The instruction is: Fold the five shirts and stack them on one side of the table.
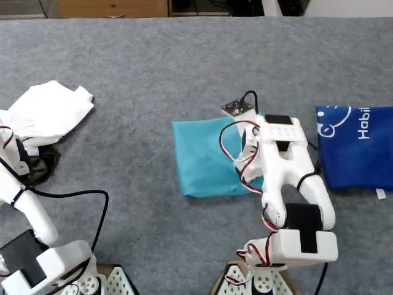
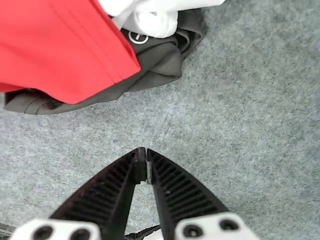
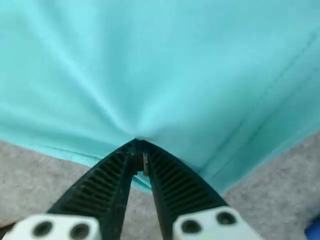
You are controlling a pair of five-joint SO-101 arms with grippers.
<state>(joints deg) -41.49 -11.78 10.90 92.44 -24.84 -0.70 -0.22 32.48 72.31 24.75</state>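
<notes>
Two shirts are seen already folded on the grey table cover: a teal shirt at the centre of the high view and a blue shirt near it at 3 o'clock, with a gap of cover between them. The right gripper is clamped on the teal shirt. Cloth is pinched at its tips, and creases are drawn toward the pinch. The hold appears to be taken on the shirt's 3 o'clock part, under the arm. From there most of the teal cloth is spread toward 9 o'clock, while the blue shirt is placed on the opposite side, toward 3 o'clock. The coming move is judged to turn on this, since the teal shirt would have to be carried or dragged across the gap to be stacked. The right arm is by far the nearer to both.

The left gripper is closed on nothing above bare cover at the 9 o'clock side, where three unfolded shirts are heaped: a white shirt, a dark shirt and a red shirt. That heap is found just beyond the left tips, untouched by them.
</notes>
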